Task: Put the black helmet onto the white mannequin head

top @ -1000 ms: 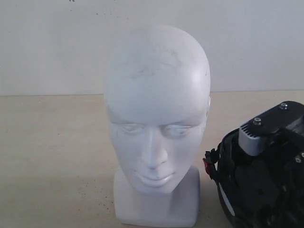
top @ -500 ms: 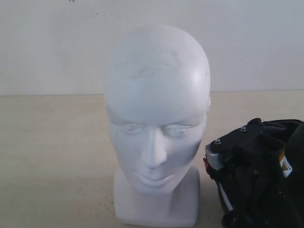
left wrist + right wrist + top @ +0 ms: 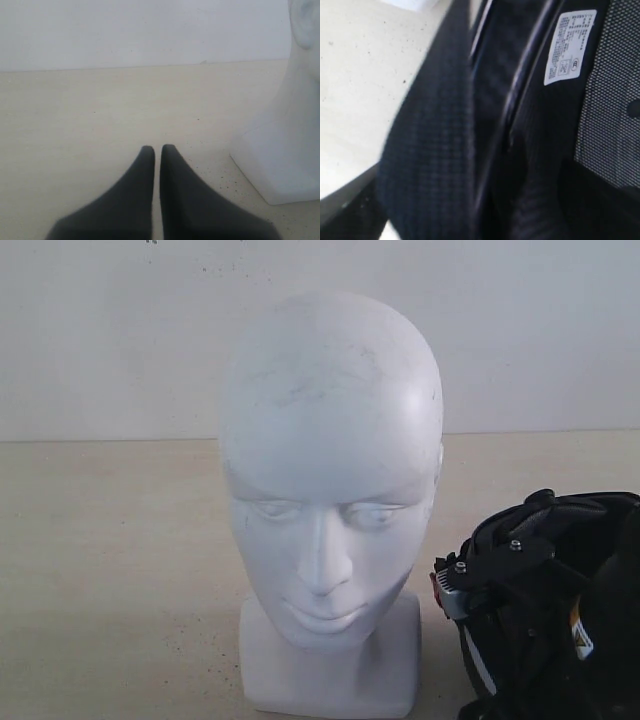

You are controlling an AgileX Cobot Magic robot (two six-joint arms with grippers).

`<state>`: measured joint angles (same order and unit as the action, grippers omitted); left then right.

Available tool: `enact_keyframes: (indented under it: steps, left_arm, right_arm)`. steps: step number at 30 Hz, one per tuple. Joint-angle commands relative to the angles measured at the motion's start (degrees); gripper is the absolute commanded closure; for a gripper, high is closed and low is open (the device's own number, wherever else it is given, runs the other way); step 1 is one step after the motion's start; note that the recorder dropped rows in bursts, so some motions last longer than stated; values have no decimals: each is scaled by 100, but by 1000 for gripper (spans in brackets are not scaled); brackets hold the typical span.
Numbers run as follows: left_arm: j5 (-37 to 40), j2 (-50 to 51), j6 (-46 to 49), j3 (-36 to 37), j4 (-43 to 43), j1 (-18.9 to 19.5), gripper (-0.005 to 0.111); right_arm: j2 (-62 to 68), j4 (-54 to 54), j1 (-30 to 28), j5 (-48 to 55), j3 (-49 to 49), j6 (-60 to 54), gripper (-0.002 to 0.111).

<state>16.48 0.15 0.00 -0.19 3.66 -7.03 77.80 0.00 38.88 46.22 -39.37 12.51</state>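
1. Two arms, one busy: the right gripper (image 3: 525, 625) is in the lower right corner of the exterior frame, sunk into the opening of the black helmet (image 3: 600, 515); jaws spread to their widest, nothing looks pinched, fingertips hidden by the shell
2. Helmet rests on the table (image 3: 120, 540), lining showing, just beside the base of the white mannequin head (image 3: 330, 470), which stands upright and bare at frame centre
3. Left gripper (image 3: 156, 148) hangs low over the table with the head's base close by, jaws pressed almost together, empty
4. Step in hand, my read: take hold of the helmet rim. The right wrist view is filled with strap, white label (image 3: 569, 46) and mesh lining (image 3: 615, 90), so put one finger inside the shell wall and one outside
5. Close on rigid rim, not loose strap or padding; bite deep, since a smooth round shell could twist in the pinch
6. The lift should clear the crown before crossing; a bump may tip the head
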Motion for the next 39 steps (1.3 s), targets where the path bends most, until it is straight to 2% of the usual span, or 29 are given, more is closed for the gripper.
enact_keyframes:
  steps: [1, 8, 39]
  left_arm:
    - [-12, -15, 0, 19, -4, 17, 102]
    - [-12, -15, 0, 19, -4, 17, 102]
    - [-12, -15, 0, 19, -4, 17, 102]
  right_arm:
    - [5, -125, 11, -275, 70, 68, 26]
    - [5, -713, 11, -243, 70, 389, 26]
    - [8, -830, 11, -497, 70, 604, 26]
